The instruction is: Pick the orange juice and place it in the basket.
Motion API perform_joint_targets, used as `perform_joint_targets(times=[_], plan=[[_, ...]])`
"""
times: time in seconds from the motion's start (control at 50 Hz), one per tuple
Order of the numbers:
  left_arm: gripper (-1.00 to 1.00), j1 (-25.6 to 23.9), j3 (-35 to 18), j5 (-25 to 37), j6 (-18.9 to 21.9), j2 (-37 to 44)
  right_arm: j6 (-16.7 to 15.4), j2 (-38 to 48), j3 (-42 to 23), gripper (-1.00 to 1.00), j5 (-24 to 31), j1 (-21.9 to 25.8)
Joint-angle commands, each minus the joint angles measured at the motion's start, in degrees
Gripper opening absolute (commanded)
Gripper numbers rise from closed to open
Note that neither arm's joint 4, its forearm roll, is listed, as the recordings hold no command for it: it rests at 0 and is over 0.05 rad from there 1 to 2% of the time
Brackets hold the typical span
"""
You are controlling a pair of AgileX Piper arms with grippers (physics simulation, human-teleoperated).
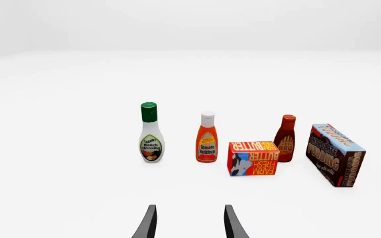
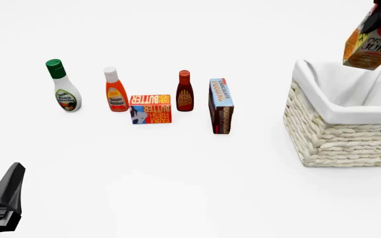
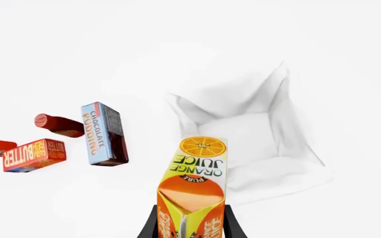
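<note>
The orange juice (image 2: 374, 43) is being held tilted above the basket (image 2: 349, 134) by the right gripper (image 3: 189, 223), fingers clamped on it. It should be centred over the lining before release.

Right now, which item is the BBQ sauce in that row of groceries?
Start from the basket and look left along the table to the grocery row. The BBQ sauce stands upright between the butter box and chocolate pudding box. It is the only dark red-brown bottle, red-capped.
</note>
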Motion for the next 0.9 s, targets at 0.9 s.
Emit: perform_joint_targets(times=[0.9], plan=[[1.00, -0.01, 0.00, 0.00, 0.01, 0.00, 6.17, 1.36, 3.31, -1.00, 0.00, -7.42]])
